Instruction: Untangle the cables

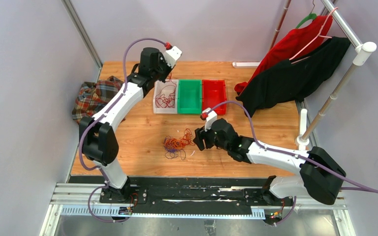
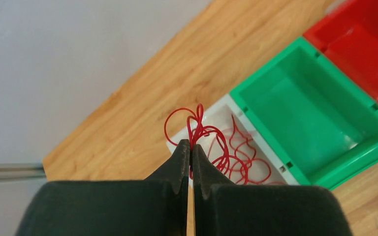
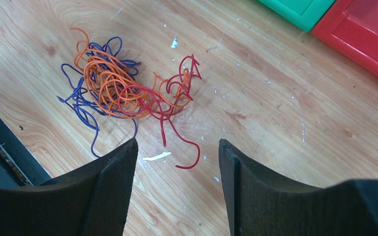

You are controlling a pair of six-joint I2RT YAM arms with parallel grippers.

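Left gripper (image 2: pixel 191 146) pinching red cables (image 2: pixel 196 129), looped, thin

Three bins sit in a row on the wooden table (image 1: pixel 128 140): a white bin (image 1: pixel 155 106), a green bin (image 1: pixel 189 96) and a red bin (image 1: pixel 213 96). Red cables (image 1: pixel 166 101) lie in the white bin, with the left gripper (image 1: pixel 169 74) above it. The right gripper (image 1: pixel 198 140) is just beside a messy pile of cables (image 1: pixel 177 143).

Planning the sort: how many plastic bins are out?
3, in a row: white plastic bin left, holding red cables; green plastic bin middle; red plastic bin right. None looks hidden.
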